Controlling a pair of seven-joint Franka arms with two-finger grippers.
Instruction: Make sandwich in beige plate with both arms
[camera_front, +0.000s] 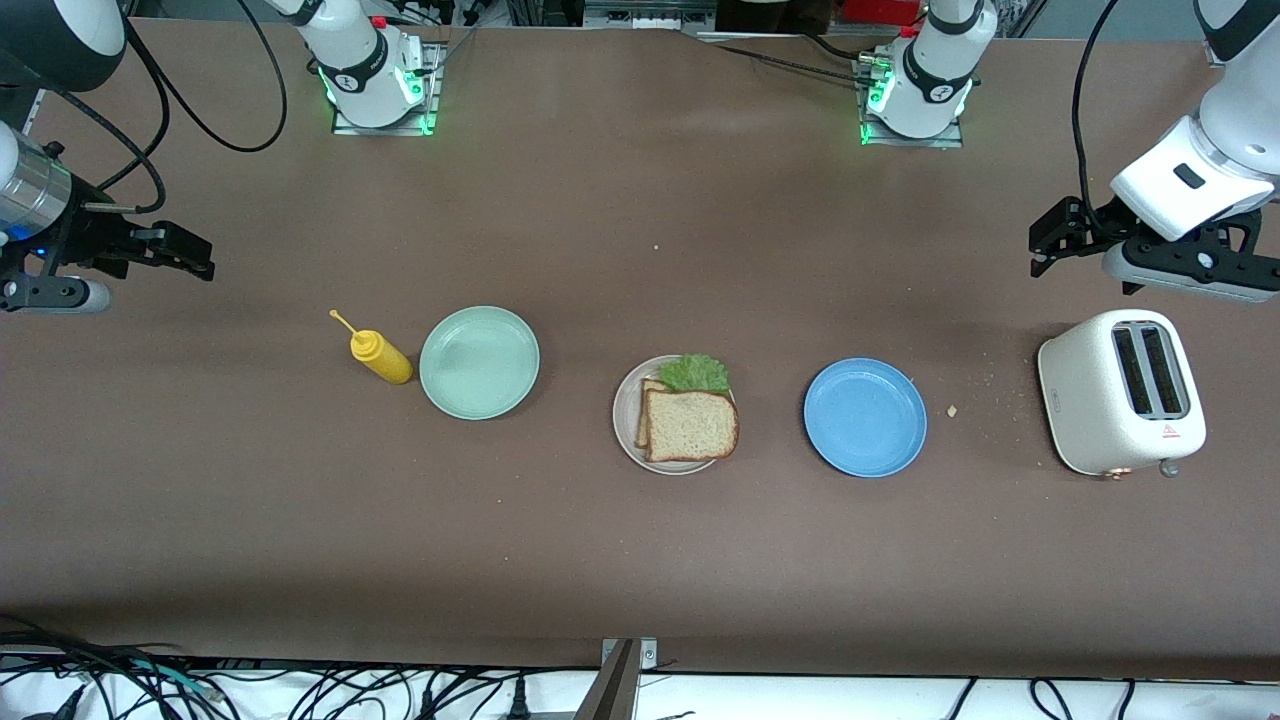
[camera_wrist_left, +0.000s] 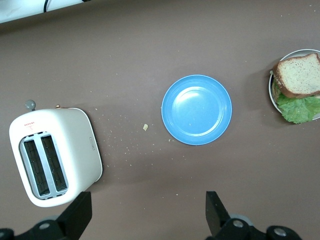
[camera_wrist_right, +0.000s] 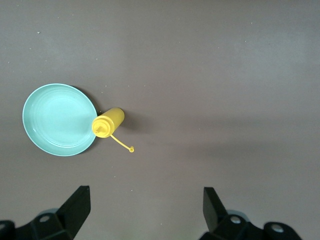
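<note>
The sandwich lies on the beige plate at the table's middle: two bread slices with green lettuce showing at the edge nearer the robots. It also shows in the left wrist view on the plate. My left gripper is open and empty, up over the table at the left arm's end, beside the toaster; its fingers spread wide in the left wrist view. My right gripper is open and empty, up over the right arm's end; the right wrist view shows bare table between its fingers.
A blue plate lies between the sandwich and a white toaster. A mint-green plate and a yellow squeeze bottle lie toward the right arm's end. Crumbs lie by the toaster.
</note>
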